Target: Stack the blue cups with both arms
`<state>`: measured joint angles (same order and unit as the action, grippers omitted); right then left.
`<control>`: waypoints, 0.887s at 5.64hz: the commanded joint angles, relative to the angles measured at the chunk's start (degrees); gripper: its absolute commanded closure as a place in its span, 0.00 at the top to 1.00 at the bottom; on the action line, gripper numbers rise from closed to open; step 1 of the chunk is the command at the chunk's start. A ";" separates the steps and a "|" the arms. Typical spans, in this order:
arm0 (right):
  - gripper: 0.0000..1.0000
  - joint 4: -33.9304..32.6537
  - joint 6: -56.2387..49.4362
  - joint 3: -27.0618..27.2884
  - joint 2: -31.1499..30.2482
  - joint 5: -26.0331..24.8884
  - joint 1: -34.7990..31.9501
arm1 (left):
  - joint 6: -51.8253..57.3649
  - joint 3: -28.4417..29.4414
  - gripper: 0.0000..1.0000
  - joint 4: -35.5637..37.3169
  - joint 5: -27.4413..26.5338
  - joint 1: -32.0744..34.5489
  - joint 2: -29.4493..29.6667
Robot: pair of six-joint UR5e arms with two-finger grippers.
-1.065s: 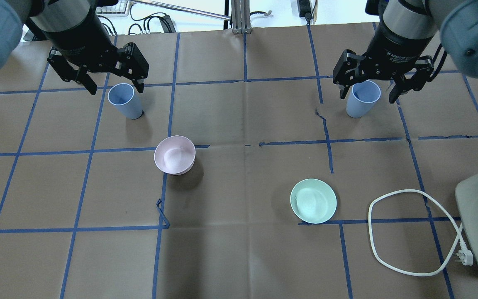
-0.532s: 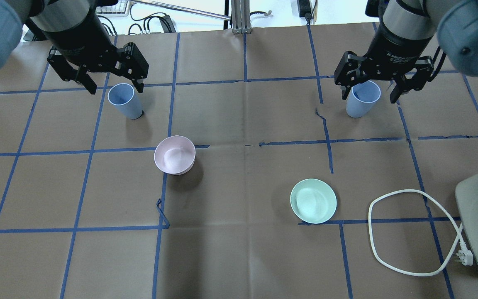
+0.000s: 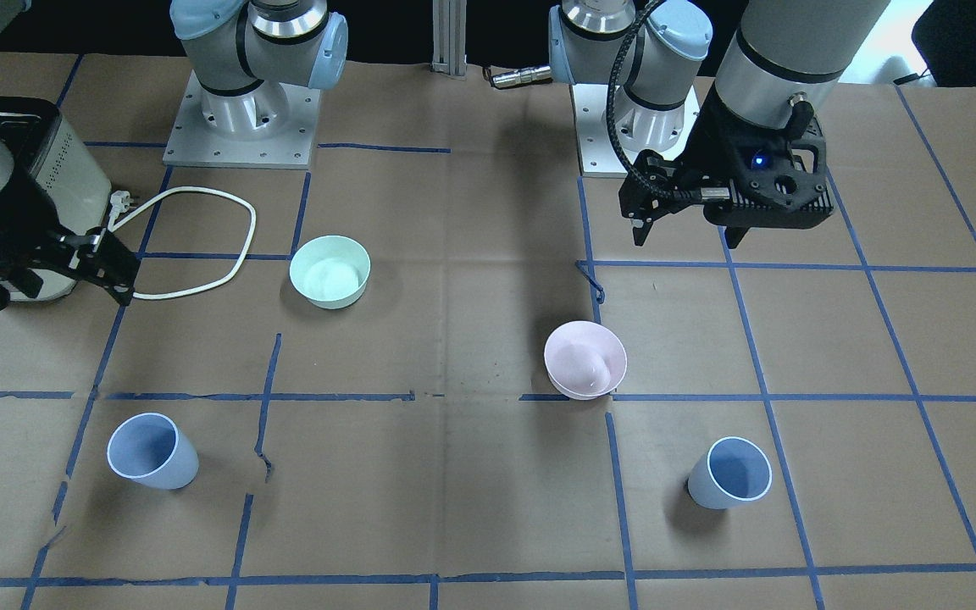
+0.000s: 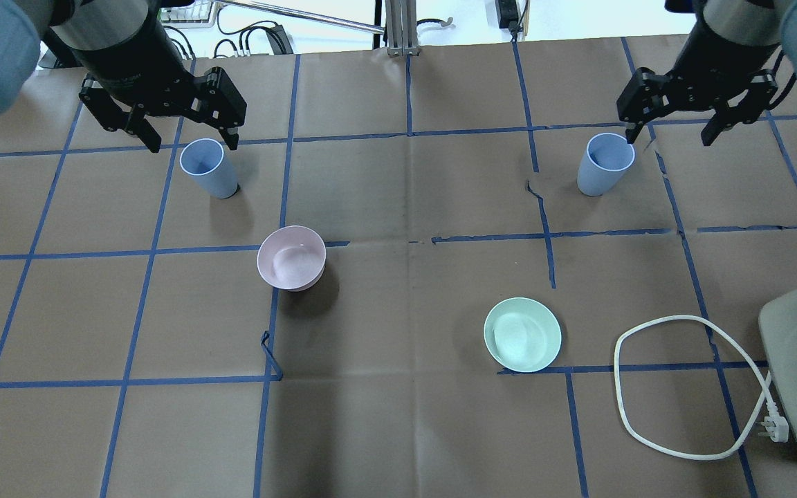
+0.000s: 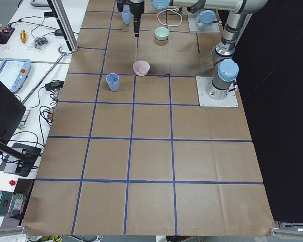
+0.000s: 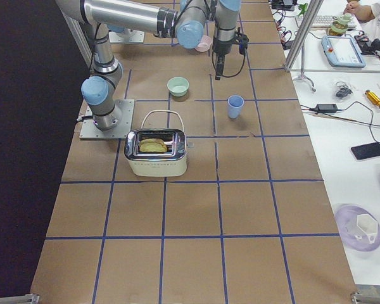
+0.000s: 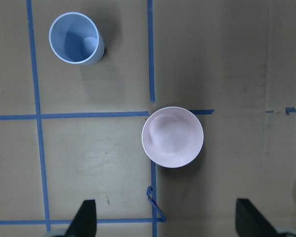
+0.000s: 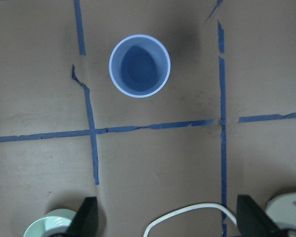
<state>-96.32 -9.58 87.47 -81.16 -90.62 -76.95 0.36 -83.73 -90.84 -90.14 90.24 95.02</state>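
Two blue cups, a left-side cup (image 4: 209,169) and a right-side cup (image 4: 602,166), are seen upright and well apart on the counter (image 4: 398,194). Each is pale periwinkle, tapered toward its base, handleless, edged with a lighter rim, and empty. The left hand (image 4: 192,142) is held above the counter with its fingers spread wide, and nothing is gripped between them. The left-side cup is found ahead of this hand, beyond its fingertips and off toward one finger's side rather than between the two, and it is not touched. A pink bowl (image 7: 172,137) is seen nearer to this hand than the cup, roughly on its midline. The right hand (image 4: 670,131) is likewise held above the counter with its fingers parted and empty. The right-side cup is placed ahead of it, slightly off its midline and clear of both fingers. In the right wrist view, a mint-green bowl (image 8: 47,226) is partly caught just beside one finger of that hand.
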 commanded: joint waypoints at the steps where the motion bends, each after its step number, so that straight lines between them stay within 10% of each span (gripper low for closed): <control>1: 1.00 -1.06 -3.61 -8.05 8.68 0.09 1.81 | 1.64 0.05 0.99 6.33 0.05 -3.38 6.10; 5: 1.00 -15.66 -3.17 1.87 12.68 0.09 1.63 | 6.75 -3.44 0.99 25.48 0.66 -6.39 17.54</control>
<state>-105.74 -12.92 85.35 -69.33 -90.58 -75.25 6.43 -85.52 -70.53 -89.68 84.03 110.28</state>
